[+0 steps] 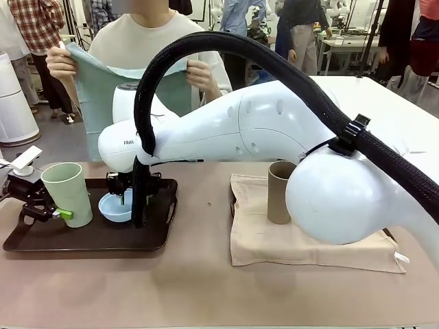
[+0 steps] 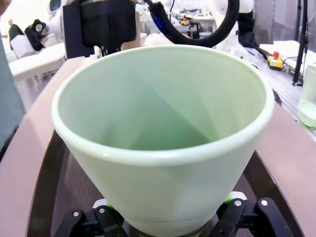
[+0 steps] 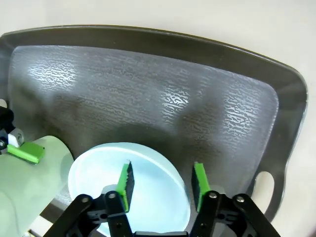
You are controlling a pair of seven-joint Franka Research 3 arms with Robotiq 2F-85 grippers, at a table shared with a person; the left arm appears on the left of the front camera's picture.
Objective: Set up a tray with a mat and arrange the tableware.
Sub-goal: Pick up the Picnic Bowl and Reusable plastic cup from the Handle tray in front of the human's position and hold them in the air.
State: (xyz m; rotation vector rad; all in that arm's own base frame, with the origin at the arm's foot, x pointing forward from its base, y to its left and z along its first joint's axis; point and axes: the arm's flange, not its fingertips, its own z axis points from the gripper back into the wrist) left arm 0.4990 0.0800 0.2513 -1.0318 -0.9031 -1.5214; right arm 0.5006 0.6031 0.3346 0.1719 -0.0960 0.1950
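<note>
— Where is the green cup [image 1: 67, 192]?

— It stands upright at the left end of the dark tray [image 1: 89, 241]. The left gripper [image 2: 167, 213] pinches it low down near the base, with one finger on each side.

— And the right gripper [image 3: 162, 180]?

— That arm reaches across the table [image 1: 206, 291] to the same tray and sits over the light blue bowl [image 1: 113, 207], just beside the green cup. Its fingers [image 3: 126, 183] are spread. One hangs over the inside of the bowl and the other is outside the rim, above the tray floor. I cannot tell whether either one touches the rim.

— Where is the brown cup [image 1: 279, 193]?

— It is upright on a beige cloth [image 1: 309, 250] to the right of the tray and well apart from it. The right arm's big white joint is just in front of it.

— What about the person?

— They are at the far side, holding up a teal cloth [image 1: 103, 92] by its top edge. One hand [image 1: 62, 65] grips each corner.
</note>
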